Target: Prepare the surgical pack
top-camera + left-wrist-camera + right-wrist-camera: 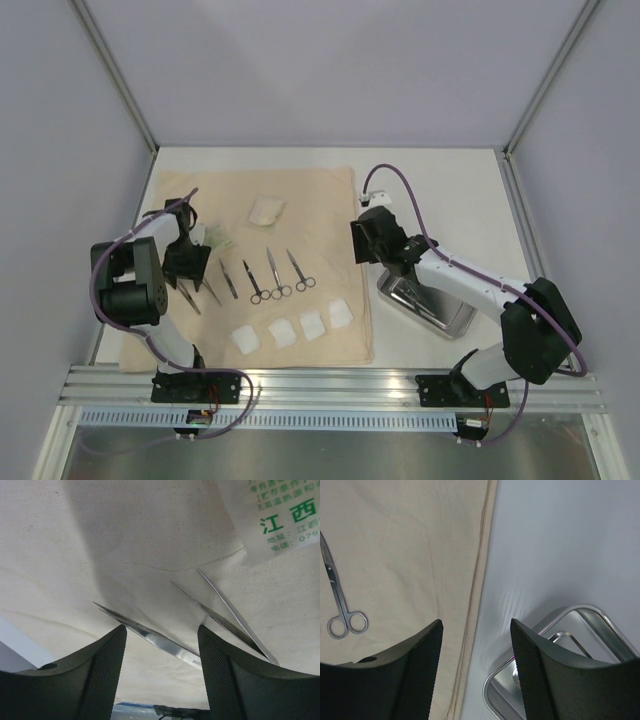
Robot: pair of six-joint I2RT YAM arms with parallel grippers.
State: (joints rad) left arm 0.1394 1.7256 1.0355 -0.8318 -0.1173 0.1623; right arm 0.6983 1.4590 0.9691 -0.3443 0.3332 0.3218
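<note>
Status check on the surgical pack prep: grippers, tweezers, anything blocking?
Left gripper open, low over tweezers on cloth, none gripped. Right gripper open, empty, above cloth edge beside steel tray. Printed packet near tweezers, not in the way.

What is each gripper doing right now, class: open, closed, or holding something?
Left gripper: open, straddling tweezers on the cloth, not gripping them.
Right gripper: open, holding nothing.

Cloth (300, 200): beige, lay flat.
Scissors (275, 275): three pairs lay on it.
Tweezers (228, 281): lay left of them.
Gauze (283, 332): four squares lined its near edge.
Tray (452, 326): steel, sat right of cloth.
</note>
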